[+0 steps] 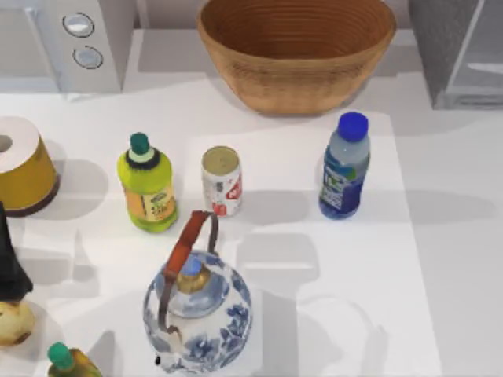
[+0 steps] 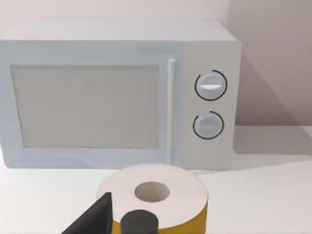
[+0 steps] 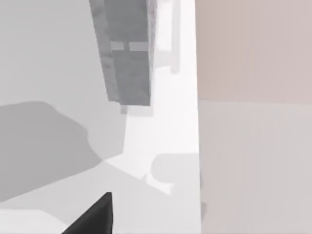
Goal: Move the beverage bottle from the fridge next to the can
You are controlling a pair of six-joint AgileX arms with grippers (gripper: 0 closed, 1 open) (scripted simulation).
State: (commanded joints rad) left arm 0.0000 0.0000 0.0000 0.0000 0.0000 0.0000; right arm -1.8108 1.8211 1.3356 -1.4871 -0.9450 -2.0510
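Observation:
The beverage bottle [image 1: 344, 166], clear bluish with a bright blue cap, stands upright on the table. It is to the right of the white-and-silver can [image 1: 222, 181], with a gap of bare table between them. The grey fridge [image 1: 460, 51] sits at the back right corner and appears again in the right wrist view [image 3: 127, 53]. My left arm [image 1: 9, 263] is at the table's left edge, and my left gripper [image 2: 109, 219] is just in front of the yellow cylinder [image 2: 153, 195]. A dark part of my right gripper [image 3: 95, 217] shows over bare table near the fridge, holding nothing that I can see.
A woven basket [image 1: 297, 55] stands at the back centre and a white appliance with two knobs [image 1: 82, 39] at the back left. A yellow-green bottle [image 1: 146, 184] is left of the can. A blue-white teapot [image 1: 196, 310] sits in front.

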